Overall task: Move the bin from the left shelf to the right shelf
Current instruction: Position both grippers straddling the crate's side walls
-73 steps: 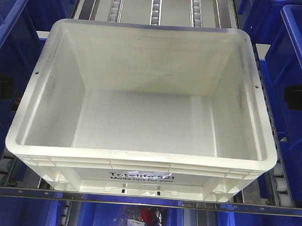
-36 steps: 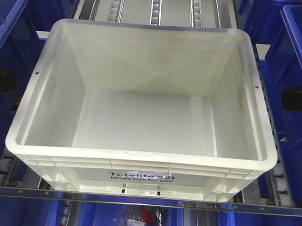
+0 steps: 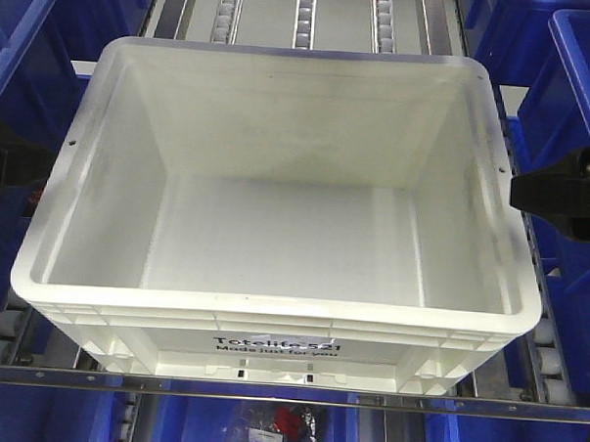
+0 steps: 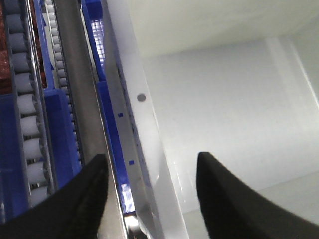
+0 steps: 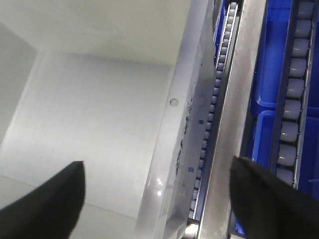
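Note:
The white bin [image 3: 272, 306] stands empty on the roller shelf, with black "Totelife 521" print on its front wall. My left gripper [image 3: 13, 165] is at the bin's left rim and my right gripper [image 3: 556, 193] is at its right rim. In the left wrist view the left gripper [image 4: 152, 194] is open, with its jaws astride the bin's left wall [image 4: 209, 114], one inside and one outside. In the right wrist view the right gripper [image 5: 157, 194] is open wide, astride the bin's right wall [image 5: 99, 109] in the same way. Neither gripper holds anything.
Blue bins [image 3: 18, 62] [image 3: 580, 87] stand close on both sides. Roller tracks [image 3: 304, 11] run behind the bin and along its sides [image 4: 27, 114] [image 5: 291, 99]. A metal rail [image 3: 287, 392] crosses the shelf front, with more blue bins below it.
Both grippers have moved inward from the frame edges to the bin's side rims. The bin has not moved.

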Available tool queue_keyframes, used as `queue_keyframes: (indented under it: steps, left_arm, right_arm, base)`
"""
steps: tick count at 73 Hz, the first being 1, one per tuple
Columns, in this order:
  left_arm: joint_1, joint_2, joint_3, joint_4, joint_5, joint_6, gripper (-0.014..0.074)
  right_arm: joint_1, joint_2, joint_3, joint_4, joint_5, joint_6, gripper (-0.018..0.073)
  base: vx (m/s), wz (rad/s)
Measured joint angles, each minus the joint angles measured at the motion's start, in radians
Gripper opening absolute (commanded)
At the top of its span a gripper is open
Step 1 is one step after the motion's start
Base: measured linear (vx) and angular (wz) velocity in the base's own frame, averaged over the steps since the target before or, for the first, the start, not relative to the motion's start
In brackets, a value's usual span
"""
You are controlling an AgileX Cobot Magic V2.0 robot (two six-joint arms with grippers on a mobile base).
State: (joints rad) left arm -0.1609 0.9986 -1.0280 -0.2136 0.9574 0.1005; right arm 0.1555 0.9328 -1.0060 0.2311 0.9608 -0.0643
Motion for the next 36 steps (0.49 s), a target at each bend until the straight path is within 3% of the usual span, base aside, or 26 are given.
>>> queue_keyframes:
  steps: [15, 36]
  left_arm:
    - [0.0, 0.026, -0.019, -0.001, 0.063, -0.006, 0.0436]
    - [0.0, 0.185, -0.169, -0.001, 0.134, -0.02, 0.0436]
  right_arm:
    - [0.0, 0.005, -0.002, 0.0, 0.003, 0.003, 0.0636]
    - [0.0, 0.137, -0.101, -0.001, 0.085, 0.004, 0.0604]
  base:
    - [0.0, 0.0]
    - [0.0, 0.0]
